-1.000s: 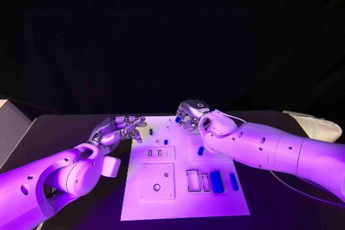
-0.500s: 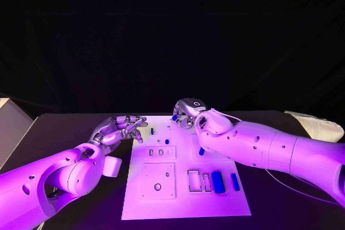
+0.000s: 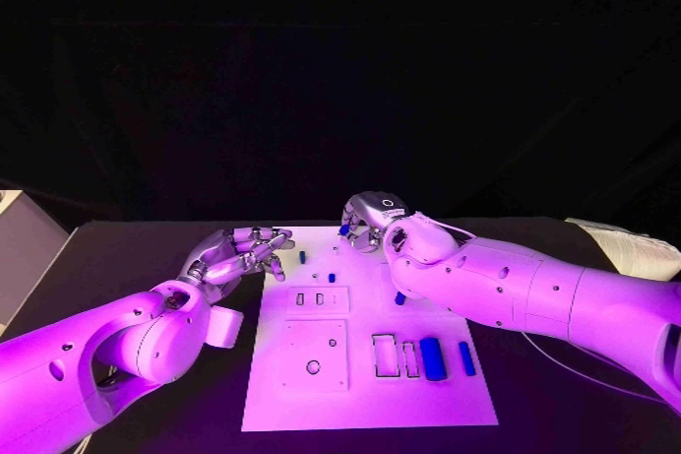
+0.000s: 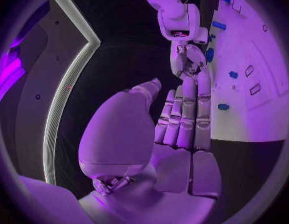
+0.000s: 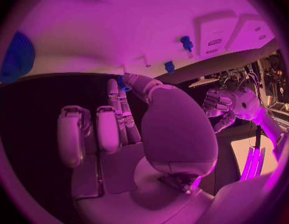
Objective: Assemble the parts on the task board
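The white task board (image 3: 362,395) lies in the middle of the black table. My right hand (image 3: 372,221) is down at the board's far edge and pinches a small blue part (image 5: 122,82) between thumb and fingertip. My left hand (image 3: 241,255) is at the board's far left corner, holding nothing, with its fingers (image 4: 185,109) stretched out side by side. On the board two small blue pegs (image 3: 304,258) (image 3: 331,277) stand near the far edge and a short blue piece (image 3: 401,298) lies mid-board. A thick blue bar (image 3: 431,358) and a thin one (image 3: 465,357) lie beside an empty frame slot (image 3: 383,356).
Two raised white plates sit on the board's left half, one with two small slots (image 3: 320,299), one with a round hole (image 3: 314,356). A pale bundle (image 3: 625,249) lies at the table's right edge and a pale box (image 3: 18,247) at its left.
My right hand has edged slightly left along the board's far edge, still pinching the blue part. The left hand has barely moved.
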